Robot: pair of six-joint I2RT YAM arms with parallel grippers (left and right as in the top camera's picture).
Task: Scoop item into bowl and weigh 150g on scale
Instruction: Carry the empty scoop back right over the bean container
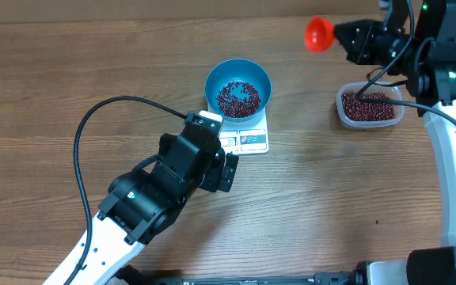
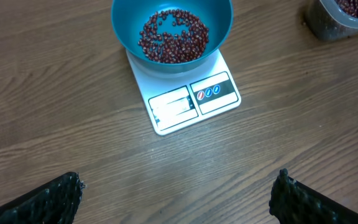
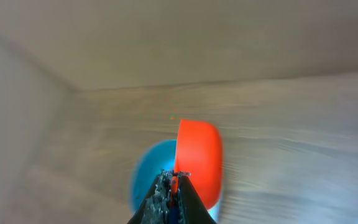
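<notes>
On wood-grain table [image 1: 93, 63] — bowl [image 1: 238, 87] on scale [image 1: 252, 141] | left gripper [image 2: 178, 182] released | right gripper [image 3: 173, 180] grasping red scoop [image 3: 201, 155]

Overhead: high, straight down, table [image 1: 70, 63] running out of frame at sides. Left wrist: past left gripper [image 2: 178, 199], angled down, close on bowl [image 2: 124, 28] and scale [image 2: 179, 106]. Right wrist: blurred, along right gripper [image 3: 173, 193] to red scoop [image 3: 199, 155], bowl behind. Bowl common to all three
</notes>
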